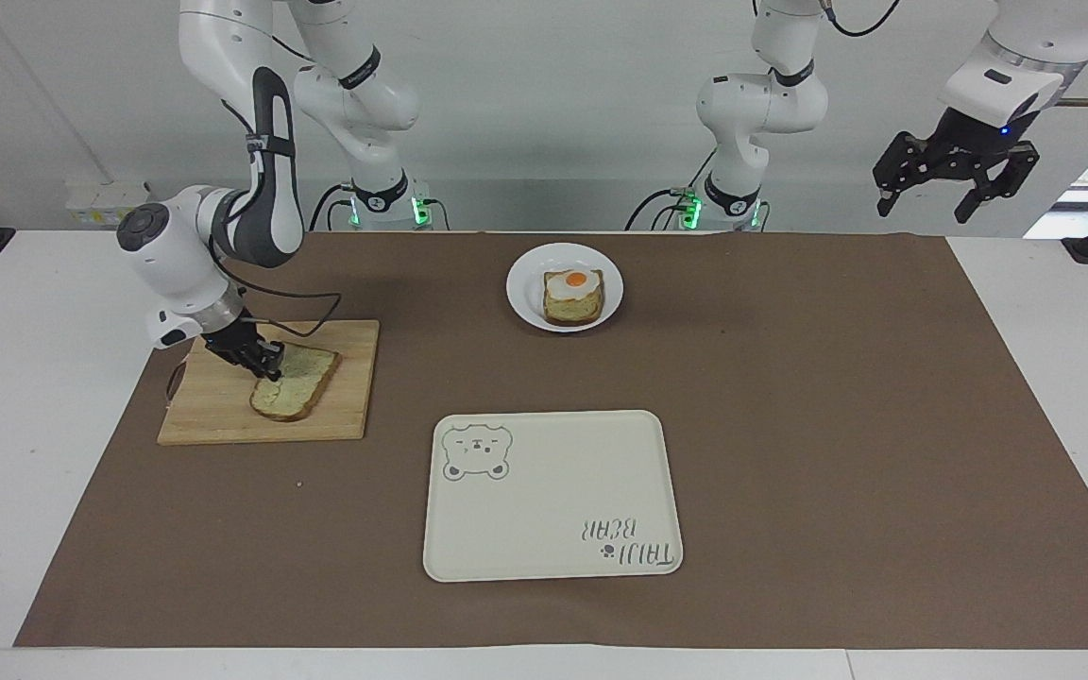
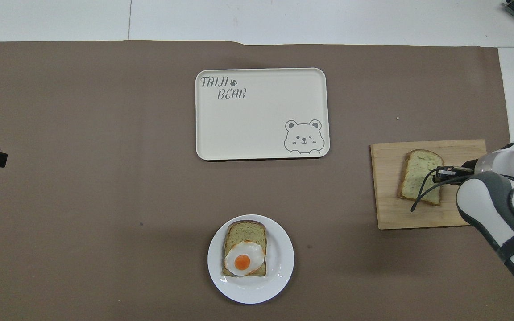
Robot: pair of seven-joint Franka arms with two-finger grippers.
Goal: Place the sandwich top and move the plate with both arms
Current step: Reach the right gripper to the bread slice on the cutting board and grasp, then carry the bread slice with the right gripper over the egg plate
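Observation:
The sandwich top (image 1: 294,385) (image 2: 417,176), a plain bread slice, lies on a wooden cutting board (image 1: 213,416) (image 2: 388,209) at the right arm's end of the table. My right gripper (image 1: 261,364) (image 2: 437,174) is down at the slice's edge on the side nearer the right arm's end, shut on it. The small white plate (image 1: 520,293) (image 2: 283,276) stands near the robots and bears a bread slice with a fried egg (image 1: 572,295) (image 2: 243,256). My left gripper (image 1: 925,212) is open and empty, waiting high over the left arm's end of the table.
A cream rectangular bear-print tray (image 1: 553,491) (image 2: 261,116) lies on the brown mat, farther from the robots than the plate. A loose cable (image 1: 298,307) hangs from the right wrist over the board.

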